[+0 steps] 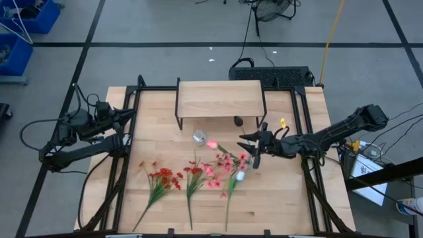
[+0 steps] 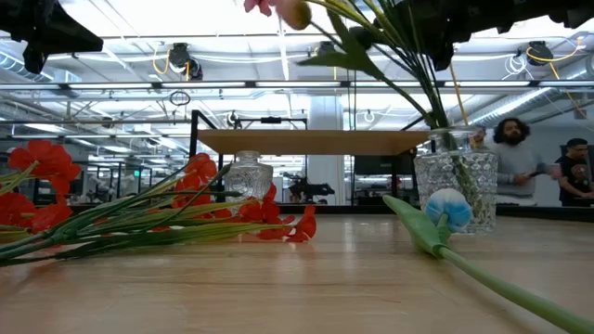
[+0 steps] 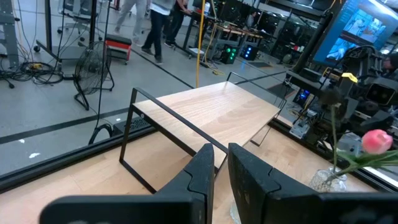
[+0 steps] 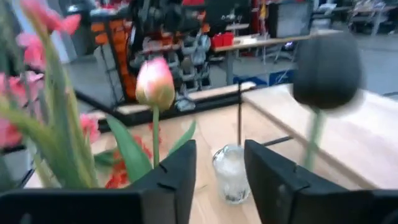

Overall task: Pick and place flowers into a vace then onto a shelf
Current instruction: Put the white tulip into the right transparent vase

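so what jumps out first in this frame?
The pink tulip standing in a glass vase mid-table, just in front of the shelf. To its right the right tool hovers open over a pink spray and a white bud. Two red sprays lie flat toward the table's front; the left tool waits at the left edge.

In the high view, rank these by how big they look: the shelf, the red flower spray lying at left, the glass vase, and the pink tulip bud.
1. shelf, clearly largest.
2. red flower spray, long but thin.
3. glass vase.
4. pink tulip bud.
The vase and the bud look nearly alike from above, so their order is unsure.
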Controlling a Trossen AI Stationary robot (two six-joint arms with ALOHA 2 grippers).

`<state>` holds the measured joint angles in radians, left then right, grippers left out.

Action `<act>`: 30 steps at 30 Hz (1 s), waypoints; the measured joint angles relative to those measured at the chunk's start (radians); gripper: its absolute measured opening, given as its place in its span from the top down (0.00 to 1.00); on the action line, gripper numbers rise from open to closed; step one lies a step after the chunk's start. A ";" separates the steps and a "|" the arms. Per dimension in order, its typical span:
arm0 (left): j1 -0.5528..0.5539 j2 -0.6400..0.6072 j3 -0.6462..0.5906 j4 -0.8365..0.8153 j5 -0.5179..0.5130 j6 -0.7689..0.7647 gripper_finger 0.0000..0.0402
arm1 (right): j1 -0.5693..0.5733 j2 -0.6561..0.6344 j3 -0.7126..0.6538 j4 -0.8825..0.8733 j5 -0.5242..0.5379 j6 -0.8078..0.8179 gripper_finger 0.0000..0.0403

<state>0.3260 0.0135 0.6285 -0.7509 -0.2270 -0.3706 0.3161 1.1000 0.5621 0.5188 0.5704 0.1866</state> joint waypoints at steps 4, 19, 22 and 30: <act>0.000 0.000 0.000 0.000 0.000 0.000 0.87 | 0.000 0.000 0.000 0.099 0.047 0.014 0.62; 0.000 0.000 0.000 0.000 0.000 0.000 0.87 | 0.095 -0.073 0.000 0.247 0.275 0.241 0.61; 0.000 0.000 0.000 0.000 0.000 0.000 0.87 | 0.150 -0.097 0.000 0.249 0.305 0.266 0.61; 0.000 0.000 0.000 0.000 0.000 0.000 0.87 | 0.299 -0.143 0.000 0.165 0.370 0.402 0.64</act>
<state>0.3260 0.0135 0.6285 -0.7513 -0.2268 -0.3706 0.6146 0.9567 0.5625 0.6836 0.9405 0.5882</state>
